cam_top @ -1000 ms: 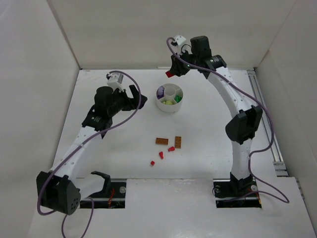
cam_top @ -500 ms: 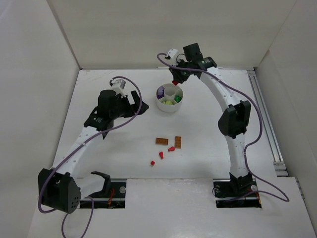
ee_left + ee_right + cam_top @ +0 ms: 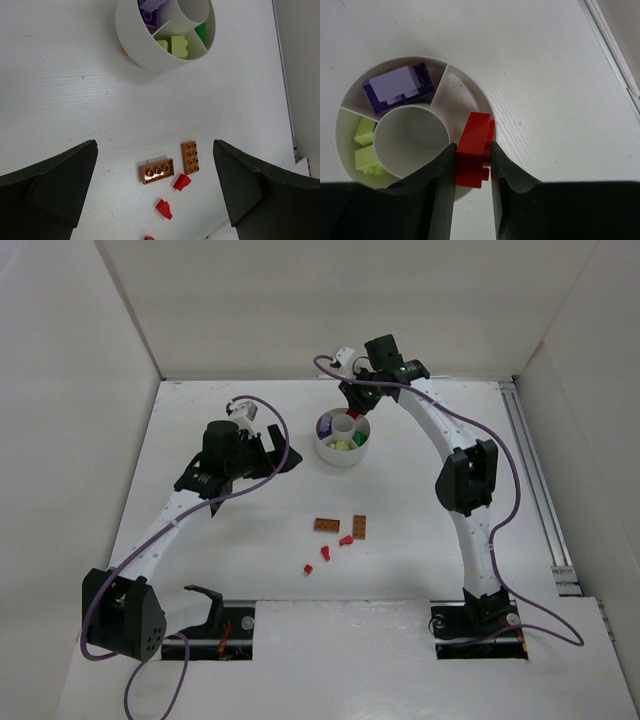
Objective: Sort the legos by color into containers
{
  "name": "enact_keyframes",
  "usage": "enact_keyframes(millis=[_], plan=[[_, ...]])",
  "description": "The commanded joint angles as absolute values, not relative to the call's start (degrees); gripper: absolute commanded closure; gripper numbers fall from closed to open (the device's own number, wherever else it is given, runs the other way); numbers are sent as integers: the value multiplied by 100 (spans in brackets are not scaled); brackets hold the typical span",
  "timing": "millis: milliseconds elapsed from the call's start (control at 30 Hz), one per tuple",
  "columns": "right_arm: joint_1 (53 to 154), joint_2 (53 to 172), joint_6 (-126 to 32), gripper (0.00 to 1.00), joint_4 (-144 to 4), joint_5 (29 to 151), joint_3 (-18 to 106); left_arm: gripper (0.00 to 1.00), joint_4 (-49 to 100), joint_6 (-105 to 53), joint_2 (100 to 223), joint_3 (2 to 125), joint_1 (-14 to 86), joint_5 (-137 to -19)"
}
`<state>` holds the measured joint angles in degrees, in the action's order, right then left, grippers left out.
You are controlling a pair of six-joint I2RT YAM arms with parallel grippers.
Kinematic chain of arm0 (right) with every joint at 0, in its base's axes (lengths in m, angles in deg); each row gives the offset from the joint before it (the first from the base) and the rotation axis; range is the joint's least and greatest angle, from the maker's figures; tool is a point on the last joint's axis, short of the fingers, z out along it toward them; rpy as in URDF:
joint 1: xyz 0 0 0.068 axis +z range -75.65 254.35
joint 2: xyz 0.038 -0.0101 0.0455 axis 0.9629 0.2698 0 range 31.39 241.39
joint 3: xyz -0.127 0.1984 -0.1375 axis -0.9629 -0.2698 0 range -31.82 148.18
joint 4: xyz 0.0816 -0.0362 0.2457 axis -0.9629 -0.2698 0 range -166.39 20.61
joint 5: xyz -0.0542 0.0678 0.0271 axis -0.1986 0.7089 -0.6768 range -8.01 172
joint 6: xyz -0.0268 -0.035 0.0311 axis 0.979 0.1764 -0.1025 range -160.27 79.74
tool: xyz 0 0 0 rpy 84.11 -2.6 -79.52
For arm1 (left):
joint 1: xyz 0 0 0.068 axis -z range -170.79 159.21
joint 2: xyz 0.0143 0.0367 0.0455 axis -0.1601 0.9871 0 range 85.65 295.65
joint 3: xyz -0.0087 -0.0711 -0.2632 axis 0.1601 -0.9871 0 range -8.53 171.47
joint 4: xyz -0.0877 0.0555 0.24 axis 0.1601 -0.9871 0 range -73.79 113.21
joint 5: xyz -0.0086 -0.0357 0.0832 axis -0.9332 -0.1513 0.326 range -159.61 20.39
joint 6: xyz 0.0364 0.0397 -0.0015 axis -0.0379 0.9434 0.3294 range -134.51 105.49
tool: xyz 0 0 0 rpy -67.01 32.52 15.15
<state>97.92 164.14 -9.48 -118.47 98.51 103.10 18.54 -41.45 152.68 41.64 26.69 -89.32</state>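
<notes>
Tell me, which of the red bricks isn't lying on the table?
The larger red brick pinched in the right gripper, held at the white dish rim. The three small red pieces lie loose on the table, beside the orange-brown bricks.

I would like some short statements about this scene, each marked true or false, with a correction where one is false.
1. The right tool grips a red brick. True.
2. The left tool is shut on a brick. False: it is open and empty; both orange-brown bricks lie on the table.
3. The purple bricks lie in the centre well of the dish. False: they lie in a wedge section; the well looks empty.
4. Small red pieces lie on the table. True.
</notes>
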Motion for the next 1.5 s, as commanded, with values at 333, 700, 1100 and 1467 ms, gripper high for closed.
enact_keyframes(millis=[333,700,1100,1467], plan=[[9755,16253,-1100,50,-11720,9896,10441,0,1934,-4245,15193,4262,2653,-9175],[9702,15007,-1433,50,-11028,9808,9635,0,1707,-4421,14929,4096,2653,-9281],[11467,11806,-3436,46,-9787,7945,4994,0,-174,-5766,13962,3559,2653,-7481],[14586,11434,-5898,44,-8777,6548,2479,0,-509,-5907,13611,2743,2653,-7559]])
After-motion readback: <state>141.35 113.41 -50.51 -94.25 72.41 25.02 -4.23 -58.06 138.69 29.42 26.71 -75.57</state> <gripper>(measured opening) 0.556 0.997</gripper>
